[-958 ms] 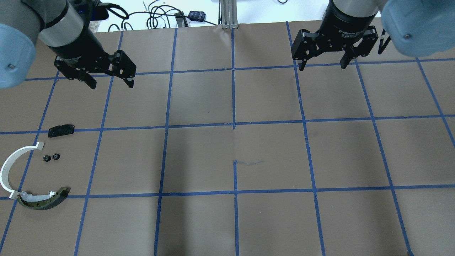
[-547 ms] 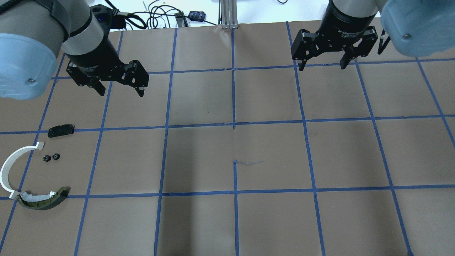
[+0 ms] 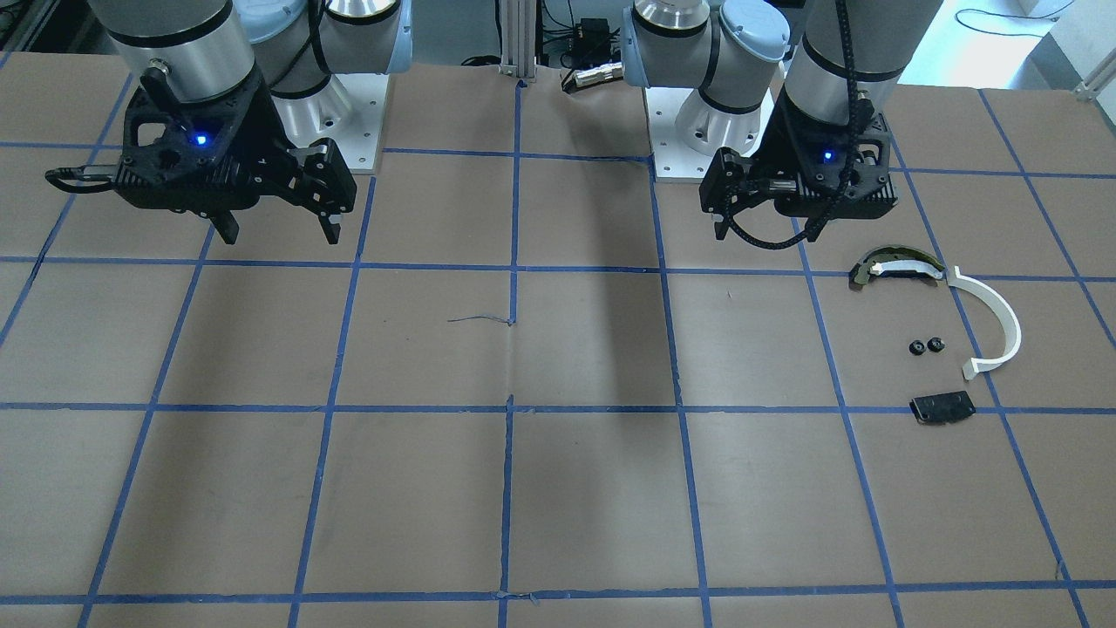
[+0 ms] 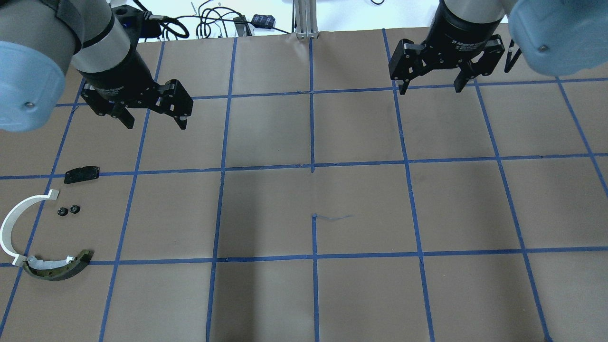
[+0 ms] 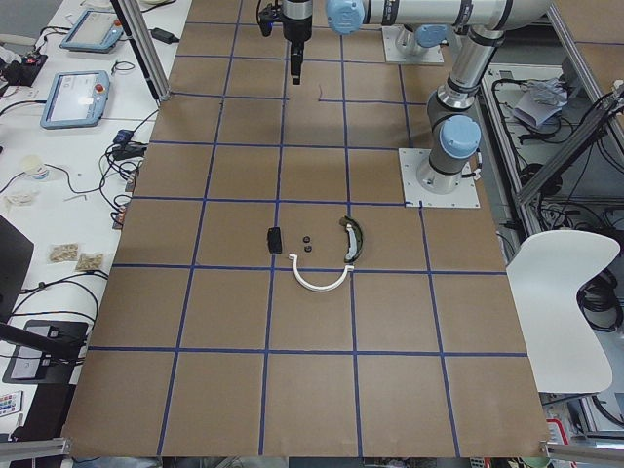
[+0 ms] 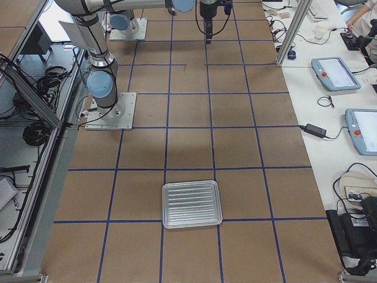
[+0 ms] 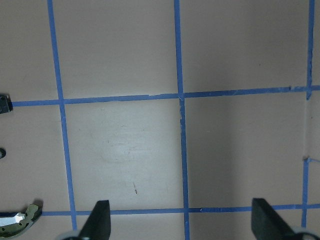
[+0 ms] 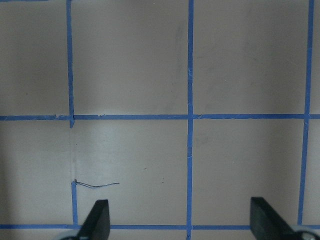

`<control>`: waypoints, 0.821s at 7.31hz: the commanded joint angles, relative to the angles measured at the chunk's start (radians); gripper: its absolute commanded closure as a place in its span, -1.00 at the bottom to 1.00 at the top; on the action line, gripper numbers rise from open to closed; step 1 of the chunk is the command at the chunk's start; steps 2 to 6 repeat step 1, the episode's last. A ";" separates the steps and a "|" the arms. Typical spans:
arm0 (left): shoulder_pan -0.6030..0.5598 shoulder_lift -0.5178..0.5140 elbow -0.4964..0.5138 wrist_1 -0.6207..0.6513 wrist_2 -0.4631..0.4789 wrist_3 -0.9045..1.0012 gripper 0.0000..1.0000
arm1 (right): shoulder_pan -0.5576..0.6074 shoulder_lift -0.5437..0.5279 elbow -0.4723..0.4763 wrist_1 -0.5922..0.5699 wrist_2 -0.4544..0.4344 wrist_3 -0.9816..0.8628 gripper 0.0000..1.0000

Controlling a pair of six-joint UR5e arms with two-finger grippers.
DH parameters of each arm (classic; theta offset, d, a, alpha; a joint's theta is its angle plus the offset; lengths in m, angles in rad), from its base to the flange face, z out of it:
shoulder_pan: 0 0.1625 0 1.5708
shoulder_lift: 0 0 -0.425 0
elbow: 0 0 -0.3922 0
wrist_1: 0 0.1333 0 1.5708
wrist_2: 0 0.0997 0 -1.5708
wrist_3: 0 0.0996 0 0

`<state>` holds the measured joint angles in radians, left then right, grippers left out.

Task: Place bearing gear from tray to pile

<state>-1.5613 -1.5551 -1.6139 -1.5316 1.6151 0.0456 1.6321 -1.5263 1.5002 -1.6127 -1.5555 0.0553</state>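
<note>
The pile lies at the table's left in the overhead view: a white half-ring strip (image 4: 12, 228), a dark curved piece with pale trim (image 4: 57, 268), a flat black plate (image 4: 81, 174) and two small black bearing gears (image 4: 67, 210) side by side. My left gripper (image 4: 156, 124) is open and empty, above bare table beyond and right of the pile. My right gripper (image 4: 430, 89) is open and empty at the far right. The silver tray (image 6: 165, 203) shows only in the exterior right view and looks empty.
The table is brown paper with a blue tape grid. Cables and a metal post (image 4: 304, 19) lie past its far edge. The left wrist view catches the dark curved piece (image 7: 17, 220) at its lower left corner. Tablets and cables sit on side benches.
My left gripper moved right and toward the near side, then edged back a little to the left, staying open. The right gripper and the pile have not moved.
</note>
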 commanded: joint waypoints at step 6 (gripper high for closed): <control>0.012 0.000 -0.001 -0.008 -0.001 0.002 -1.00 | 0.000 0.000 0.000 -0.001 0.000 0.000 -1.00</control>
